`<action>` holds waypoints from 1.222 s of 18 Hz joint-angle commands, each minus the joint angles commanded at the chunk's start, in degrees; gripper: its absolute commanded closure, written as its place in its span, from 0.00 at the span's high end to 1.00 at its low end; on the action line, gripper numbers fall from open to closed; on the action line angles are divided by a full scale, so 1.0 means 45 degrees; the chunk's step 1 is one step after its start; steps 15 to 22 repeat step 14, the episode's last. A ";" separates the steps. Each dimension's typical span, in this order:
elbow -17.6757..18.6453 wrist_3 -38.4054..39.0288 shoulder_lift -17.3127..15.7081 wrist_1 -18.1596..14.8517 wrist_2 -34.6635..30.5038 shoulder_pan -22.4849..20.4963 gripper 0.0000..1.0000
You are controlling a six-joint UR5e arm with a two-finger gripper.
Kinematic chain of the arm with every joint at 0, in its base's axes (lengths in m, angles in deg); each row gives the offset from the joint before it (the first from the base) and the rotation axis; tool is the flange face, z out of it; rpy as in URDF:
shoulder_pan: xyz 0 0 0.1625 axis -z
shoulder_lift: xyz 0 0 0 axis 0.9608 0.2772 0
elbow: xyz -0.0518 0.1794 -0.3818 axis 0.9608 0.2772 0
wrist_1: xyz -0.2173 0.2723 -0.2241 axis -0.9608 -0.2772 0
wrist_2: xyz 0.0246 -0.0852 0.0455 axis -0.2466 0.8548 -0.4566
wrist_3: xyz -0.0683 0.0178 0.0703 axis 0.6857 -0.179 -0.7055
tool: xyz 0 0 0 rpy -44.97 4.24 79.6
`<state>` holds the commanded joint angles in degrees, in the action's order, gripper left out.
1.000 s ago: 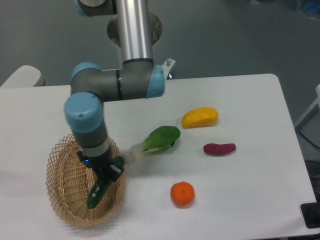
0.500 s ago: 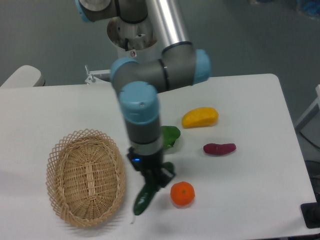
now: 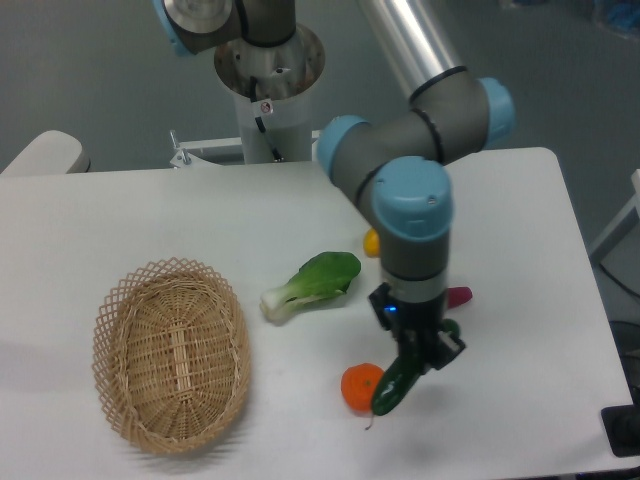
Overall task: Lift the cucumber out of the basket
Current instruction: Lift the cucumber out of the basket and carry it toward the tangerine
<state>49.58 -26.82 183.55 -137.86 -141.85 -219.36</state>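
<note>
- The cucumber (image 3: 397, 378) is clamped in the tool (image 3: 418, 357) and hangs tilted, its lower end pointing down and to the left, well clear of the basket (image 3: 172, 355).
- Its lower tip appears just beside the orange fruit (image 3: 362, 387), overlapping its right edge in the view; whether the two touch cannot be told.
- The tool is closed on the middle part of the cucumber; the fingers themselves are dark and partly merged with the vegetable in the picture.
- Change noted: one second ago the cucumber was held low inside the basket; half a second ago it hung just past the basket's right rim; now it is on the far side of the bok choy (image 3: 312, 284), towards the right part of the surface (image 3: 520, 400). The arm has swung rightward across the surface while carrying it.
- Meaning for the task: the basket now shows only bare weave, so the pick-up is judged done in substance. What remains, if anything, is to keep the grip secure or set the cucumber down.
- Risk judged: the grip sits near the middle, but either free end could swing or slip.
- A purple vegetable (image 3: 460, 296) and a yellow item (image 3: 370, 241) lie mostly hidden behind the arm.
</note>
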 joint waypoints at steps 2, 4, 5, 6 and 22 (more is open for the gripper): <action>-0.0117 -0.0099 0.0098 0.0000 0.0000 -0.0039 0.22; -0.0157 -0.0080 0.0118 0.0000 0.0020 -0.0040 0.22; -0.0157 -0.0099 0.0118 0.0000 0.0058 -0.0059 0.22; -0.0157 -0.0118 0.0098 -0.0019 0.0059 -0.0098 0.22; -0.0176 -0.0275 0.0079 -0.0039 0.0059 -0.0137 0.22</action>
